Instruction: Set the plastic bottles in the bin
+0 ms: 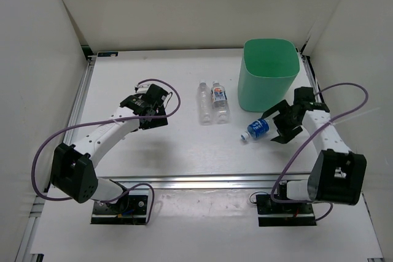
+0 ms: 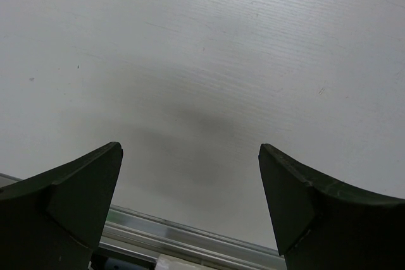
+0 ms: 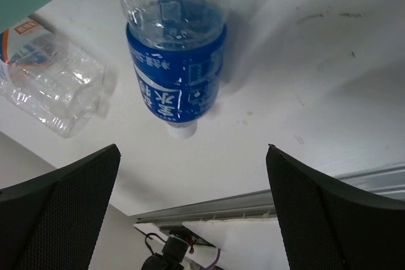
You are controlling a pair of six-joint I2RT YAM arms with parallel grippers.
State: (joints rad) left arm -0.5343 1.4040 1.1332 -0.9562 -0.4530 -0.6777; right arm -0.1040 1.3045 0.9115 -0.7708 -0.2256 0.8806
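Above table (image 1: 184,151), right hand (image 1: 274,127) gapes beside blue-labelled bottle (image 1: 258,129).

The mint-green bin (image 1: 268,87) stands upright; a blue-labelled bottle (image 1: 258,129) lies just before it, a plain clear bottle (image 1: 203,104) and labelled clear bottle (image 1: 220,101) side by side to its left.

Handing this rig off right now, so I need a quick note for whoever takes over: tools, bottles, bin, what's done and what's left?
Left tool: open, empty, over bare table.
Right tool: open, above the blue bottle, not gripping it.
The blue bottle lies on the table on the near side of the bin.
Mid-table, side by side: plain bottle, labelled bottle.
Done: no bottle seen in the bin, though its inside is hard to read.
Left: bin all three visible bottles.
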